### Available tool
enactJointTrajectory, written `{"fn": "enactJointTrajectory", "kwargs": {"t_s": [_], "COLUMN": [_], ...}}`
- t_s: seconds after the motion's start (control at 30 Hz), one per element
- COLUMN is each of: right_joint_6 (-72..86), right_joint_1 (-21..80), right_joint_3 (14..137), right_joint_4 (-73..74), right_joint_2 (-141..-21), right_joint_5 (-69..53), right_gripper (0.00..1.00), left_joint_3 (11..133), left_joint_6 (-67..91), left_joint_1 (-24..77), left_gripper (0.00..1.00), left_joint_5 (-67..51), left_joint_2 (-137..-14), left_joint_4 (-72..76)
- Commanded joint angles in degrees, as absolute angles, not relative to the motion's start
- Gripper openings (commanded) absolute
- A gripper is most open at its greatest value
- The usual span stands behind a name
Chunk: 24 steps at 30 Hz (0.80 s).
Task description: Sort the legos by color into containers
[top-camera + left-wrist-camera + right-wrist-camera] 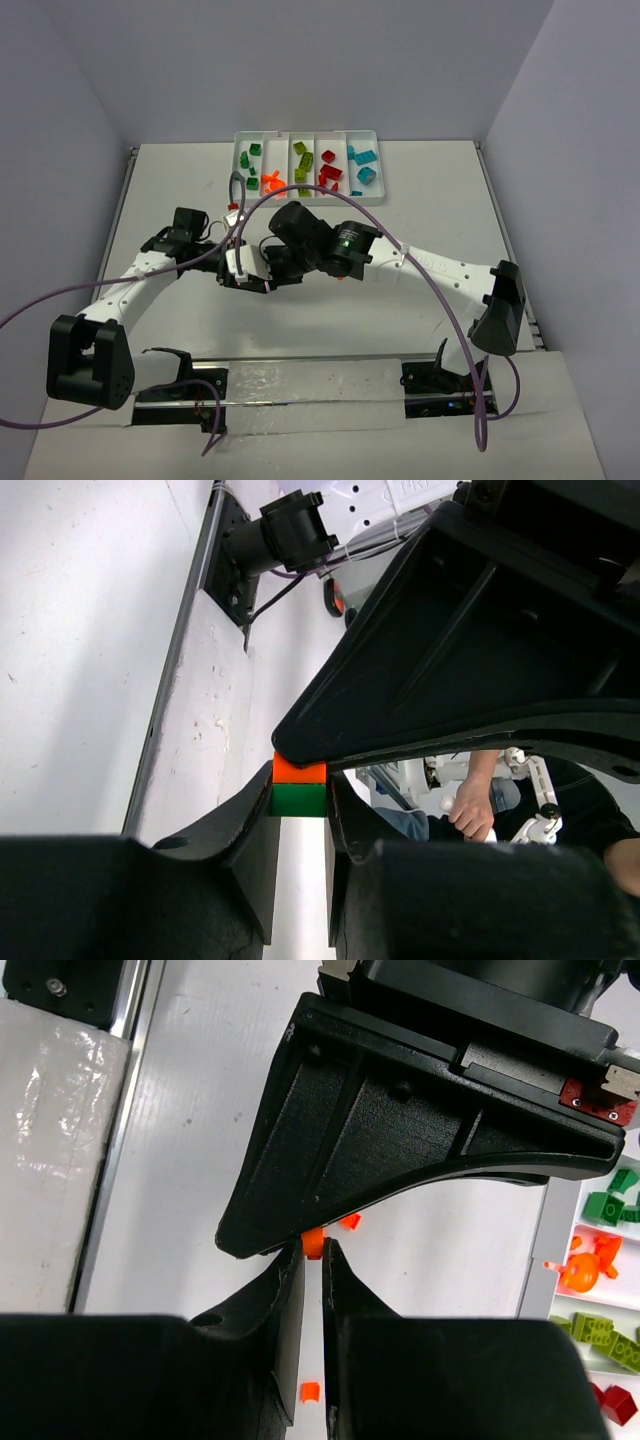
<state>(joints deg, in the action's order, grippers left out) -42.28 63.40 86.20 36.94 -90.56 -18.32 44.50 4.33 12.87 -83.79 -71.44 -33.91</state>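
At the near edge a glossy, crinkled strip of film (310, 380) runs between the two arm bases. The table (180, 190) is flat, matte white.

Mid-table the arms meet tip to tip. The left gripper (300, 810) has matte black, curved plastic fingers (250, 830) clenched on a small dark green brick (298, 800), a smooth square-edged block pinched by its sides. An orange brick (299, 770) of the same width sits flush on top of it, and the two form one small stack held clear of the table. The broad ribbed finger of the other arm presses against that orange half.

In the right wrist view, the right gripper (313, 1255) is closed, its narrow black tips pinching the glossy orange brick from both sides. The left gripper's wedge-shaped finger, moulded with raised ribs, lies right above. Two tiny loose orange bits rest on the table, one (349, 1221) just beside the pinch and another (310, 1391) below it.

At the far edge is the white plastic tray (306, 134), rectangular with raised rims and five long compartments side by side. From left to right they hold dark green legos (250, 160), orange pieces (272, 183) including a rounded one, lime bricks (302, 165), red bricks (328, 172) and teal bricks (363, 170), all shiny and studded.
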Motion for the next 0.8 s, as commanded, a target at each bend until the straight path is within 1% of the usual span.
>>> {"fn": "enactJointTrajectory", "kwargs": {"t_s": [0.0,0.3,0.6,0.67,0.73,0.77], "right_joint_6": [-42.46,-42.89,-43.17,-43.24,-43.11,-42.38], "right_joint_1": [63.01,58.72,53.80,52.92,51.67,51.06], "right_joint_3": [84.81,83.11,80.10,79.64,79.17,79.13], "right_joint_4": [36.21,36.72,36.83,36.63,35.57,34.88], "right_joint_2": [-87.71,-84.76,-81.59,-81.28,-81.29,-81.75], "right_joint_5": [-16.86,-14.92,-14.41,-14.25,-13.68,-13.57], "right_gripper": [0.00,0.00,0.00,0.00,0.00,0.00], "left_joint_3": [43.49,42.35,44.38,47.45,52.07,58.33], "left_joint_6": [6.59,6.02,0.04,-4.84,-16.66,-21.77], "left_joint_1": [11.40,7.64,4.62,3.97,3.24,3.15], "left_gripper": [0.00,0.00,0.00,0.00,0.00,0.00], "left_joint_5": [-96.86,-96.84,-96.27,-93.91,-88.05,-84.90], "left_joint_2": [-70.31,-71.23,-74.52,-76.04,-78.51,-82.15], "left_joint_4": [-29.08,-28.36,-33.82,-36.86,-46.48,-50.91]}}
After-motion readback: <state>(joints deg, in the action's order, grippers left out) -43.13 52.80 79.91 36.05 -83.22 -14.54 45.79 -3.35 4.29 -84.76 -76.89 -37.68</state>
